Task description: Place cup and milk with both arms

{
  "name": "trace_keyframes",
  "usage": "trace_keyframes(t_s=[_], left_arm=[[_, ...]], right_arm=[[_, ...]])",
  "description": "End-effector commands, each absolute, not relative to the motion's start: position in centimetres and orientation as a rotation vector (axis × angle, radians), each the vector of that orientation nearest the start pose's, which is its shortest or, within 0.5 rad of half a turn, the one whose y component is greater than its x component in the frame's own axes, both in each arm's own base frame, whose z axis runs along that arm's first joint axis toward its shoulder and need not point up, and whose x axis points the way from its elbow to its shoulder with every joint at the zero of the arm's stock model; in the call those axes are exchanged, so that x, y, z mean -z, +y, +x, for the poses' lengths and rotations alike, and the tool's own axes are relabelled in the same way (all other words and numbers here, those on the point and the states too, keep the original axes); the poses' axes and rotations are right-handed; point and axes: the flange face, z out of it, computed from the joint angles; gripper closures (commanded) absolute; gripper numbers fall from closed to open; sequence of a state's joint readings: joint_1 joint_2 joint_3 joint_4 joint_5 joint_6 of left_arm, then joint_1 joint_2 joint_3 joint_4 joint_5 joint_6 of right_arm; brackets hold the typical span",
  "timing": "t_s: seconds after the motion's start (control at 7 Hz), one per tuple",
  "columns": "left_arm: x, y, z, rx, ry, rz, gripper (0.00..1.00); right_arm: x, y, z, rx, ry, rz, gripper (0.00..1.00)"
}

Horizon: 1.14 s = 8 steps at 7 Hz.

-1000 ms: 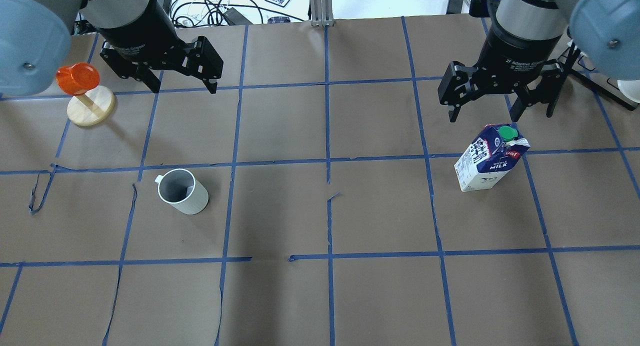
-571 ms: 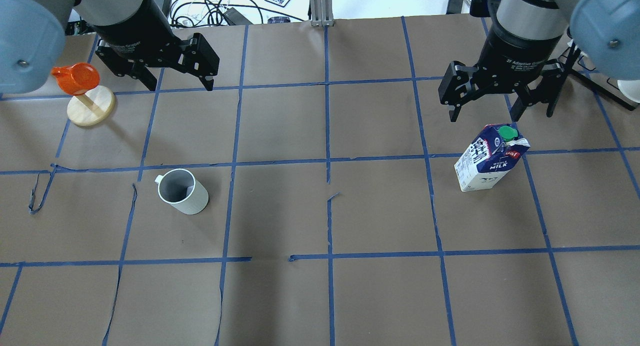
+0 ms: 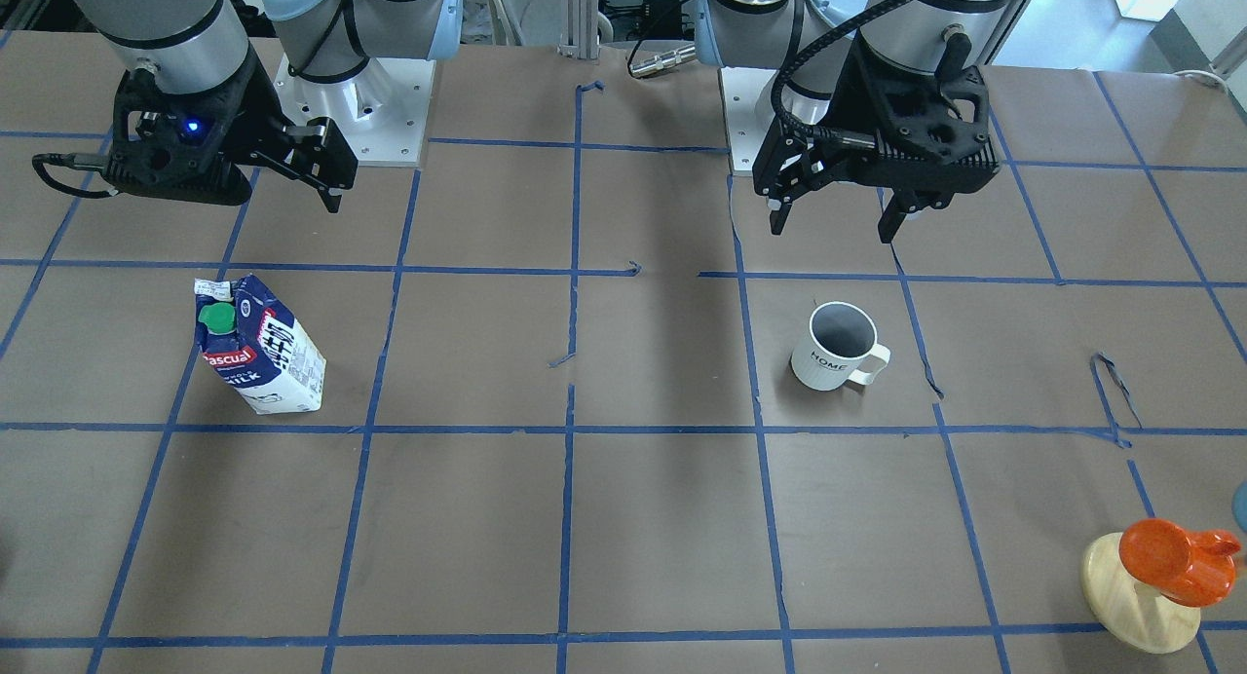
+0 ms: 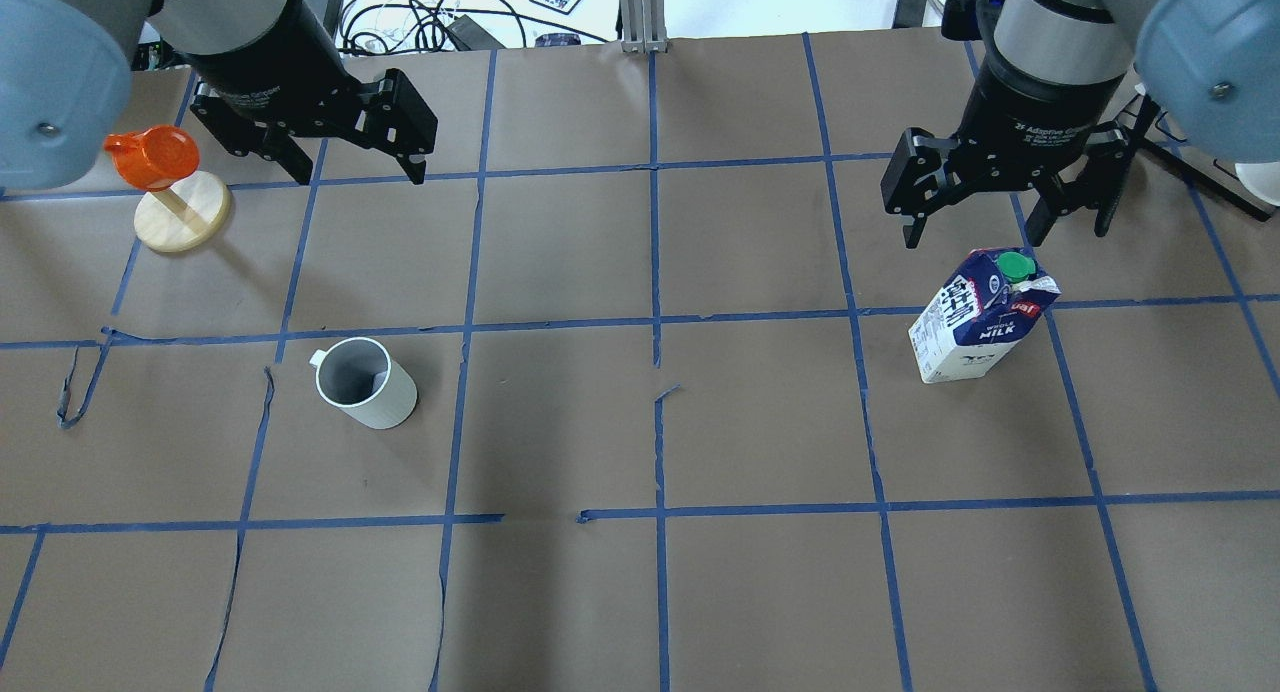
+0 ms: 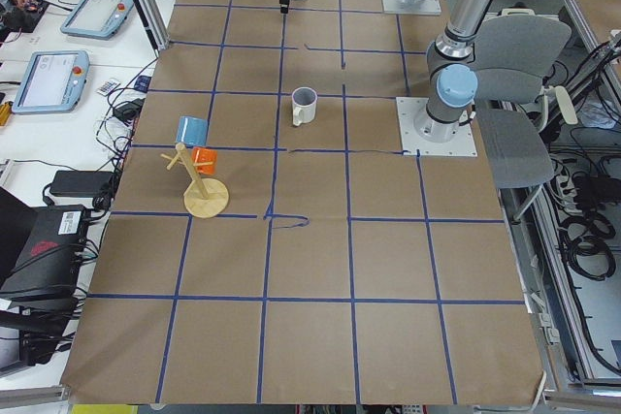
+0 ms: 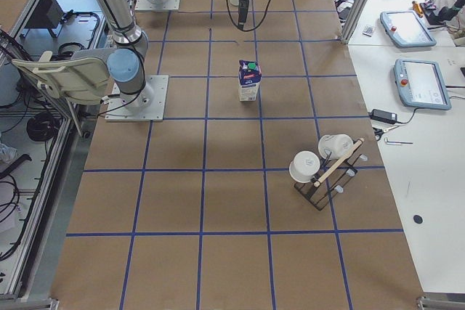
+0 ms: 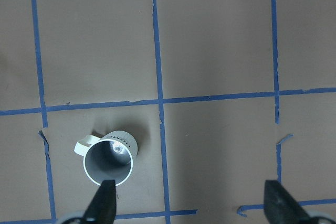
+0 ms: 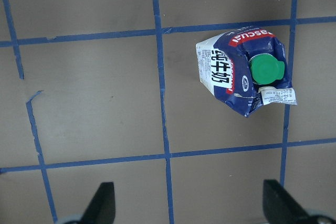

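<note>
Overhead: the white ceramic mug point(image 4: 365, 384) stood upright in the left half of the bench point(image 4: 760, 422), handle toward the left edge. The blue-and-white gable-top milk carton point(image 4: 978, 322) stood upright in the right half. The left gripper point(image 4: 362, 177) and right gripper point(image 4: 990, 234) hung spread and empty. Front-facing: bare tabletop surrounded both items.
</note>
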<state>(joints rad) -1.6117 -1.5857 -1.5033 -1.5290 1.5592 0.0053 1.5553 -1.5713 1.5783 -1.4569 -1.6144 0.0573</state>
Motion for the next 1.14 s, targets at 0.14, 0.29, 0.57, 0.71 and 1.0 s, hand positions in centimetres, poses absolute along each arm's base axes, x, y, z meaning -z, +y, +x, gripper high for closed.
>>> trace_keyframes(t_s=[0.14,0.29,0.57,0.71,1.0], left_arm=[[-51.3,-50.0,-15.1,0.114,3.144,0.068,0.00],[-49.5,-49.9,-14.8,0.075,3.151,0.063,0.00],[-42.1,-50.1,-14.6,-0.077,3.148,0.065,0.00],[-38.4,-49.6,-14.0,-0.073,3.120,0.151,0.00],[-29.5,-48.7,-10.9,-0.131,3.082,0.203,0.00]], right_arm=[[-46.0,-49.8,5.7,-0.249,3.153,0.302,0.00],[-45.3,-50.8,5.0,-0.232,3.150,0.265,0.00],[-42.9,-53.4,4.6,-0.152,3.156,-0.025,0.00],[-41.3,-53.2,4.6,-0.187,3.143,-0.118,0.00],[-37.9,-53.1,4.1,-0.170,3.150,-0.175,0.00]])
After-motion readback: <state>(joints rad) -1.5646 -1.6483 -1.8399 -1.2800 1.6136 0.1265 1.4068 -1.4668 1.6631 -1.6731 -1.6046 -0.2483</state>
